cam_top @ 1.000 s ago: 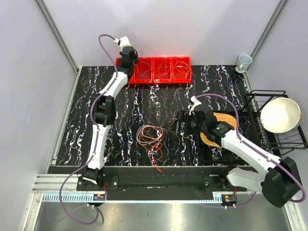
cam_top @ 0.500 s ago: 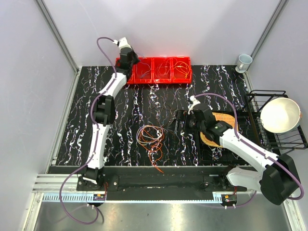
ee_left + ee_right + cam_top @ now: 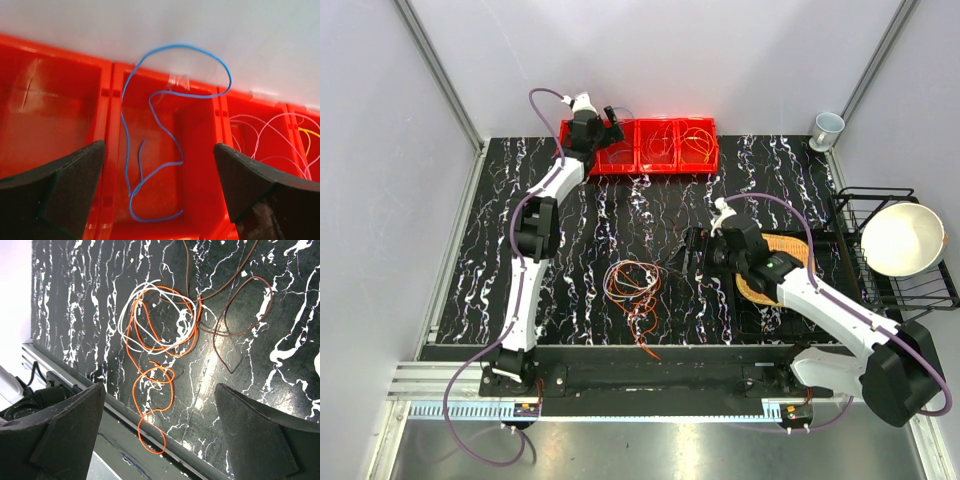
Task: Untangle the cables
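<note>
The left arm (image 3: 535, 225), stretched far, has turned its wrist rightward over the tray (image 3: 670, 168); the left gripper (image 3: 159, 147) gapes empty. The right arm (image 3: 820, 300) bends low, right gripper (image 3: 160, 387) spread above the cables (image 3: 160, 322) tangled on the table (image 3: 770, 180). A blue cable (image 3: 181, 161) lies in the tray.

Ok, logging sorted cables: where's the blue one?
Left wrist view: the blue cable lies in the red tray compartment between the open jaws, its loop over the far rim.
</note>
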`<move>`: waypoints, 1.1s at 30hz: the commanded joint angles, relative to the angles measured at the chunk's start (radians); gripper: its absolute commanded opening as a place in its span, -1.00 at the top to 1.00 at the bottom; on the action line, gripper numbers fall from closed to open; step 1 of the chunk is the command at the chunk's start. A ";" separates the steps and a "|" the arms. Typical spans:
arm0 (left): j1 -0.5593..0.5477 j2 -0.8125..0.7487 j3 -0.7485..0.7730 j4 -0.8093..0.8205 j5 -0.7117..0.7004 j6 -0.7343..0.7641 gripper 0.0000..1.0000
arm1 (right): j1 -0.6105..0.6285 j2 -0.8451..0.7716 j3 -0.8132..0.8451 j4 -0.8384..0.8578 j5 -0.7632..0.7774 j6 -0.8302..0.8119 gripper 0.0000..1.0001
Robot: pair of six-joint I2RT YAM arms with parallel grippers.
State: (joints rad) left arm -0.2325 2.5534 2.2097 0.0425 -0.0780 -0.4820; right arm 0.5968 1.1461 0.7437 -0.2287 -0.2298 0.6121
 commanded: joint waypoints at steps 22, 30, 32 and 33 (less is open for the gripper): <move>-0.056 -0.815 -1.083 0.257 0.054 -0.026 -0.85 | 0.008 -0.008 -0.009 -0.020 -0.082 0.071 -0.81; -0.177 -1.100 -1.393 0.244 -0.057 -0.033 -0.84 | 0.009 0.079 0.017 -0.037 -0.074 0.067 -0.71; -0.203 -1.143 -1.452 0.234 -0.083 -0.041 -0.84 | 0.011 0.084 0.016 -0.046 -0.057 0.060 -0.71; -0.226 -1.182 -1.469 0.234 -0.089 -0.046 -0.84 | 0.009 0.092 0.014 -0.050 -0.045 0.057 -0.71</move>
State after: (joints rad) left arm -0.4137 1.5017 0.8021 0.2173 -0.0826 -0.5076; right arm 0.5972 1.2274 0.7372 -0.2726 -0.2821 0.6750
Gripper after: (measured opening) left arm 0.921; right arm 0.857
